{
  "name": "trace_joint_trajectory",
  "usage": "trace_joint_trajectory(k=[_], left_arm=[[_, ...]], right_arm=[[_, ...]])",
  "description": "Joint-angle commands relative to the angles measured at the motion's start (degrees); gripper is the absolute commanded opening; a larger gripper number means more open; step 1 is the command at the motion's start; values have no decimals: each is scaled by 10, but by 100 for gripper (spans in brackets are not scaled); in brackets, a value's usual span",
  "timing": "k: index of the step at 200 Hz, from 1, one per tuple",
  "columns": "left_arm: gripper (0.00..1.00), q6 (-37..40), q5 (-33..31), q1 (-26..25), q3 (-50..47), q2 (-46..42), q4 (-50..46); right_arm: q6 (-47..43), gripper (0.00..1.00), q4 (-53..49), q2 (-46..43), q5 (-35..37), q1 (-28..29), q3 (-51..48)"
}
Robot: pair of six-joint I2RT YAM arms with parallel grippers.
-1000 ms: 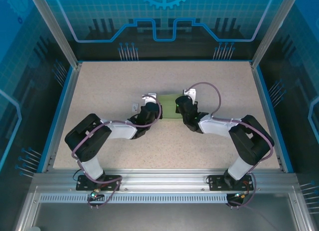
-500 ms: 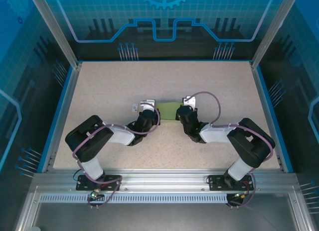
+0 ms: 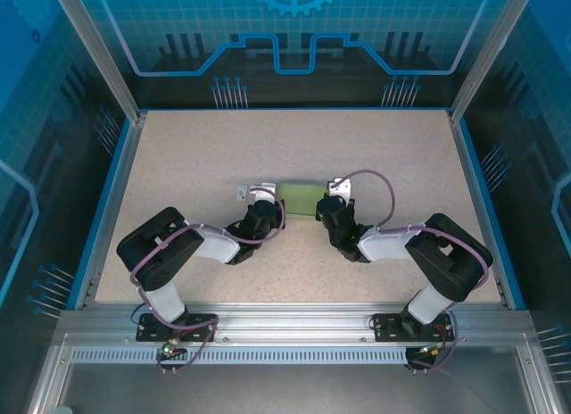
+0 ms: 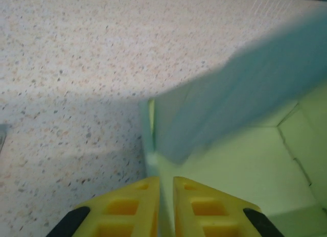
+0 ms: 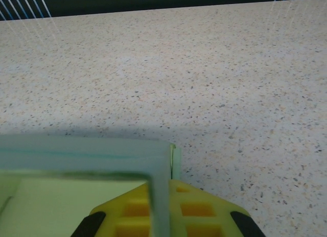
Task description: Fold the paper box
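Left fingers [image 4: 145,193] were nearly together, with a thin upright wall of the paper box [image 4: 230,160] running down into the narrow slot between them, but they were opening, letting go of it. My right fingers [image 5: 184,196] clamped the opposite wall, its pale edge standing between the yellow pads. From above, the paper box [image 3: 301,200] sat on the speckled surface [image 3: 196,155] between both sets of fingers, its open side up. A small white tag [image 3: 240,193] lay just outside the left fingers
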Motion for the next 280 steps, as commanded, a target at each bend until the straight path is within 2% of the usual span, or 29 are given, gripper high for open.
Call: trace_joint_trajectory(k=[1,32,60,91,125,151,179,231,255,280], left_arm=[[18,-4,2,-1,-15,-21,-30],[23,-10,12,-1,-26,-42,-32],[34,-13,20,-1,-42,-70,-33],[43,-3,20,-1,-58,-138,-61],[49,31,20,3,-24,-234,-172],[56,60,50,20,59,-267,-288],[62,101,108,42,183,-217,-406],[66,171,204,69,433,-36,-615],[66,184,239,75,509,16,-678],[66,191,269,76,544,46,-721]], right_arm=[[1,1,-49,1,22,7,-16],[-3,0,-53,1,27,10,-12],[-8,0,-57,1,32,13,-6],[-19,0,-58,1,35,13,-1],[-26,0,-58,-2,35,14,1],[-28,0,-56,-1,35,14,3],[-28,0,-53,3,33,13,5],[-31,1,-50,13,33,13,14],[-28,1,-51,17,33,12,15],[-29,1,-52,17,34,11,16]])
